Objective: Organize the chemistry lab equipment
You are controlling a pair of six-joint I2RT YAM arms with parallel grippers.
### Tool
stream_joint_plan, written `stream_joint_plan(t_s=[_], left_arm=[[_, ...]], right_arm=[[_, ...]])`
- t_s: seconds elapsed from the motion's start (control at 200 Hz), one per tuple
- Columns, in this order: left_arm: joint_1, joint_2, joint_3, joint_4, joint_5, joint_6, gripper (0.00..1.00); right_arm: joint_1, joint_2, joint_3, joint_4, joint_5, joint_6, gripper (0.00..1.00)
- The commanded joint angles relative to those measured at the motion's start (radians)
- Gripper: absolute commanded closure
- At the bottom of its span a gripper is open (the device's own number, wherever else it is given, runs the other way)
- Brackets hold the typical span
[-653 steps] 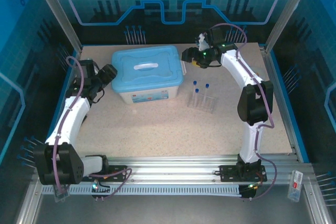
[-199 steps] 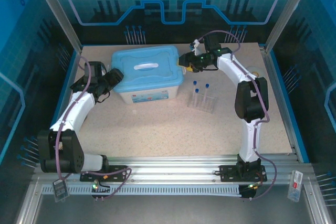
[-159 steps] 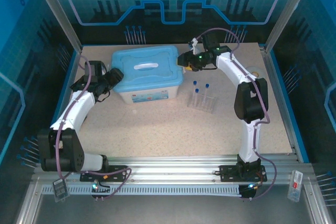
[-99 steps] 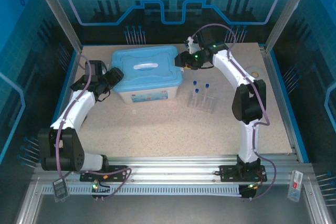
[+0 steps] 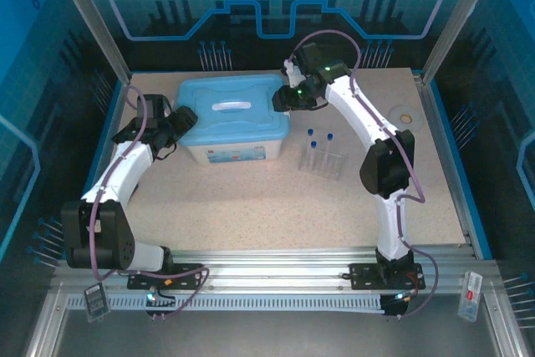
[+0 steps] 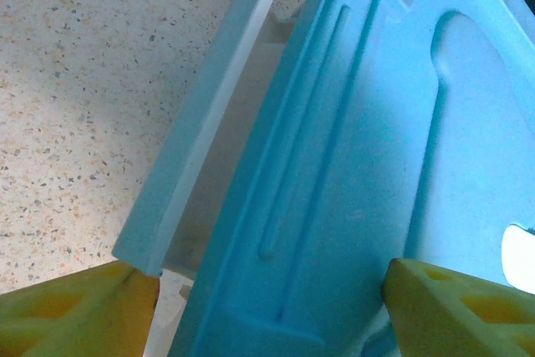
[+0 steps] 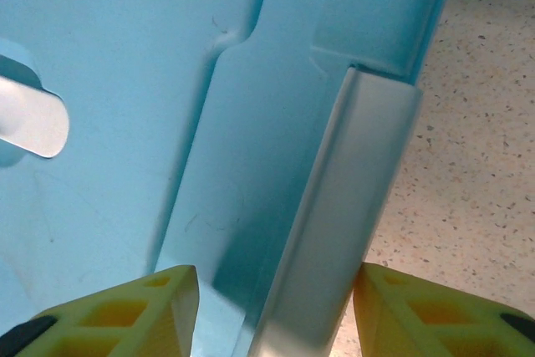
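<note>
Arms bent inward, left tool [image 5: 175, 124] wide astride blue box [image 5: 251, 89] edge, right tool [image 5: 281, 99] likewise opposite.

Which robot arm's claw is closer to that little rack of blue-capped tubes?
The right. The right gripper sits at the right end of the blue box, just beyond the tube rack; the left gripper is at the box's left end, farther off.

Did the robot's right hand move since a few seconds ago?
Yes. The right hand slid left, from beside the blue box to over its right end; the tube rack stayed put.
</note>
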Motion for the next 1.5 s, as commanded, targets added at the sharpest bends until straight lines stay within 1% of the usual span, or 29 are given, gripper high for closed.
stream_joint_plan(t_s=[0.0, 0.1, 0.185, 0.33, 0.535, 0.741, 0.866, 0.986, 1.096, 1.196, 1.301, 1.421, 1.496], left_arm=[[-0.037, 0.037, 0.013, -0.043, 0.037, 0.010, 0.27], [-0.034, 0.027, 0.008, -0.041, 0.035, 0.008, 0.27], [-0.021, 0.017, 0.007, -0.039, 0.059, 0.001, 0.24], [0.015, -0.006, 0.014, -0.051, 0.110, -0.013, 0.20], [0.056, -0.046, 0.030, -0.106, 0.119, 0.006, 0.17], [0.118, -0.071, 0.042, -0.126, 0.156, 0.016, 0.13], [0.161, -0.068, 0.051, -0.098, 0.205, 0.023, 0.12], [0.189, -0.023, 0.080, -0.063, 0.274, 0.043, 0.12], [0.207, 0.045, 0.131, -0.048, 0.380, 0.080, 0.14], [0.220, 0.114, 0.199, -0.084, 0.448, 0.125, 0.15], [0.234, 0.181, 0.266, -0.140, 0.475, 0.160, 0.15], [0.240, 0.224, 0.300, -0.167, 0.500, 0.178, 0.17], [0.241, 0.238, 0.305, -0.174, 0.505, 0.187, 0.22]], right_arm=[[0.053, 0.023, 0.044, -0.025, -0.023, -0.033, 0.48], [0.047, 0.004, 0.020, -0.008, -0.007, -0.025, 0.46], [0.029, -0.016, -0.013, 0.017, -0.021, -0.009, 0.44], [0.007, -0.025, -0.040, 0.029, -0.031, -0.003, 0.43], [0.010, -0.012, -0.038, 0.021, 0.002, -0.013, 0.42], [0.010, -0.005, -0.043, 0.019, 0.023, -0.018, 0.42], [0.009, -0.007, -0.051, 0.028, 0.015, -0.018, 0.42], [0.007, -0.008, -0.049, 0.031, 0.011, -0.018, 0.42], [0.006, -0.010, -0.049, 0.029, 0.009, -0.021, 0.42], [0.001, -0.014, -0.053, 0.031, 0.004, -0.022, 0.42], [-0.001, -0.019, -0.064, 0.037, 0.000, -0.024, 0.42], [-0.001, -0.020, -0.070, 0.042, -0.006, -0.024, 0.42], [-0.002, -0.020, -0.069, 0.043, -0.007, -0.024, 0.42]])
